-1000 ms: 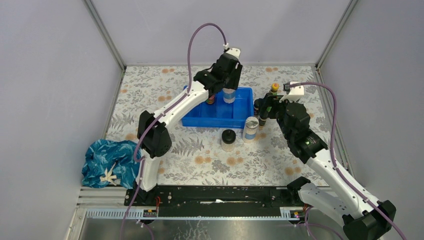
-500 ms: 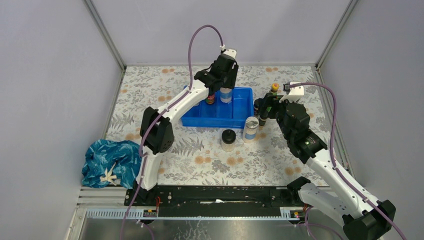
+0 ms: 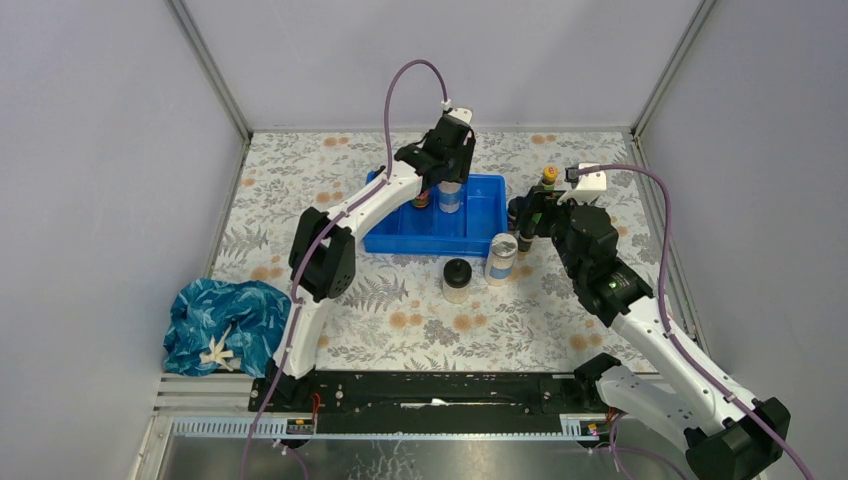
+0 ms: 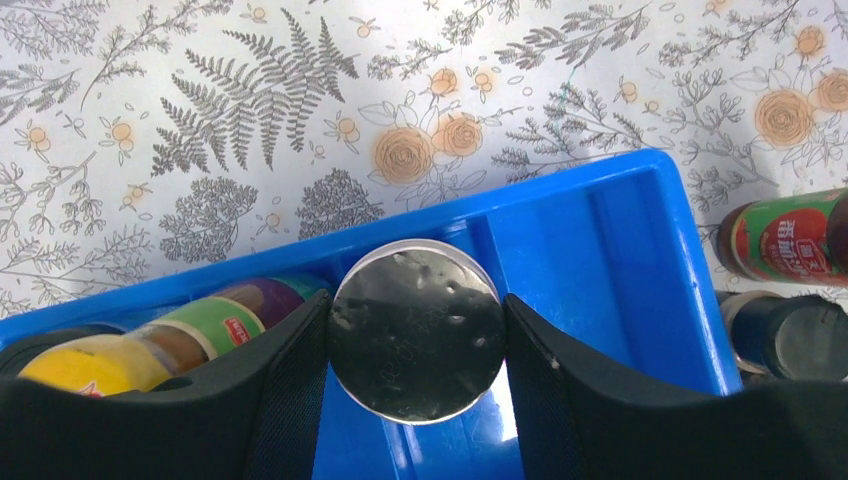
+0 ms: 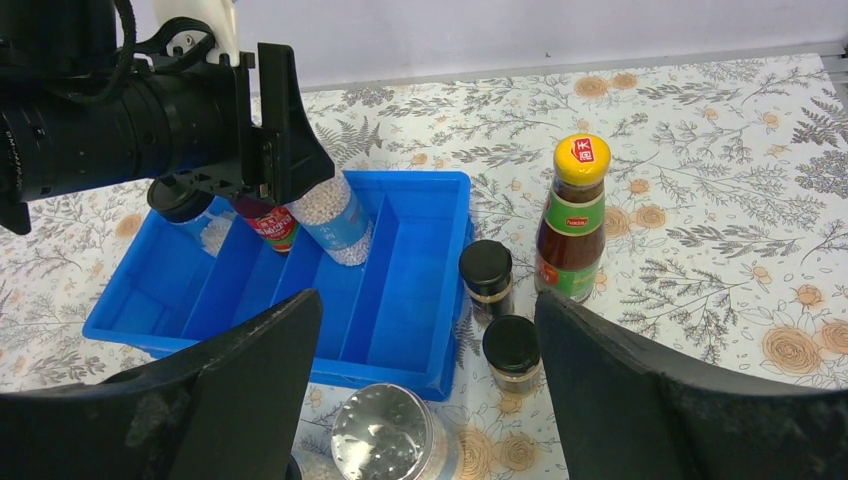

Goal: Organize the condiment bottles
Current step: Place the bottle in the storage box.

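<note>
Left claw is clamped on a silver-lid jar, gripping just under the lid, over the tray.

Key relation: the jar's axis is about plumb, not tilted. From the right wrist view the lid only seems to lean toward the left arm and the base points down into a middle bay. That bay is next to the one with the red-label bottle. Can't tell if the base touches the tray floor. My read: it needs no righting on the way down. A black-dome jar looks to sit in the end bay beyond.

Right claw is wide apart, holding nothing, just right of the tray. The right arm is nearer the loose ones on the counter:
- yellow-cap bottle
- tiny black-cap and second tiny black-cap, both just beside the tray's right wall
- second silver-lid jar and second black-dome jar, on the tray's near side

Counter is flat with a floral cover. Grey walls on three sides. A blue cloth lies near left, well apart.
</note>
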